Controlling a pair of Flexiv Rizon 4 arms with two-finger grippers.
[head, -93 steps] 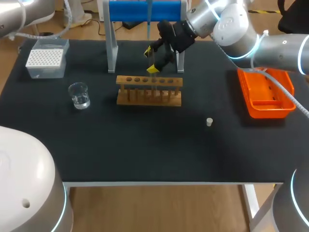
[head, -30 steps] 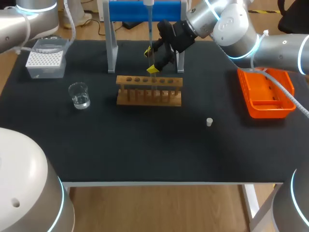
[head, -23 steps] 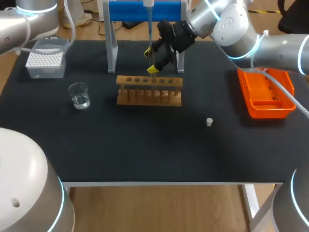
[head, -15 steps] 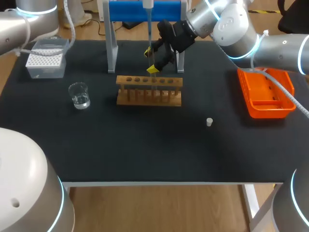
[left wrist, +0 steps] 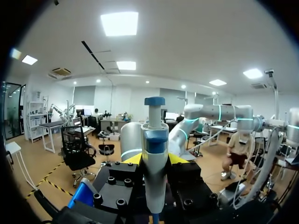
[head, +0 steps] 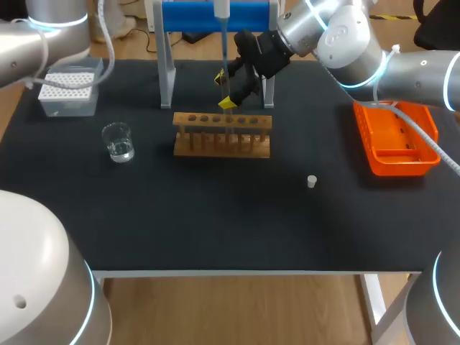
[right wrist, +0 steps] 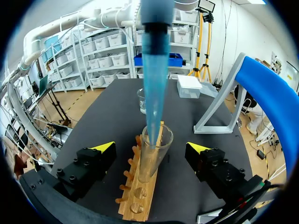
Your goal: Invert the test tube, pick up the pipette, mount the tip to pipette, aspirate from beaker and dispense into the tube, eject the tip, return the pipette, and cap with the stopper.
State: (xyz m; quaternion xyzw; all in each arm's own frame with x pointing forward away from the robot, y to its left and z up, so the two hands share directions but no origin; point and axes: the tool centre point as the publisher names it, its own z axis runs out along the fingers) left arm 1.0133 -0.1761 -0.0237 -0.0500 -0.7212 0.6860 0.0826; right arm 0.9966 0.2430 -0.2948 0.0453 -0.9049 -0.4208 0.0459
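Pipette (left wrist: 154, 154) tip (right wrist: 153, 79) w/in tube (right wrist: 150, 165) rim, rack (right wrist: 139, 201) below

Table top (head: 215, 223): plain matt black. Rack (head: 223, 149): light brown wood. Tray (head: 368, 154), right of frame: bright orange. Stand (head: 187, 16), top centre: blue bar, grey legs. Tip box (head: 68, 105), upper left: white dotted grid. Beaker (head: 118, 141): clear. Stopper (head: 312, 181): white. Pipette (left wrist: 154, 177): white, blue bands; tip (right wrist: 154, 93) translucent blue. Right gripper (head: 226, 89): black, yellow tips.

the clear test tube (right wrist: 154, 156) is standing upright, mouth up, in the wooden rack (right wrist: 135, 205). the blue tip (right wrist: 154, 79) on the pipette (left wrist: 154, 154) is pointing down into its mouth. the beaker (head: 118, 141) is holding clear liquid; the white stopper (head: 311, 181) is lying well apart.
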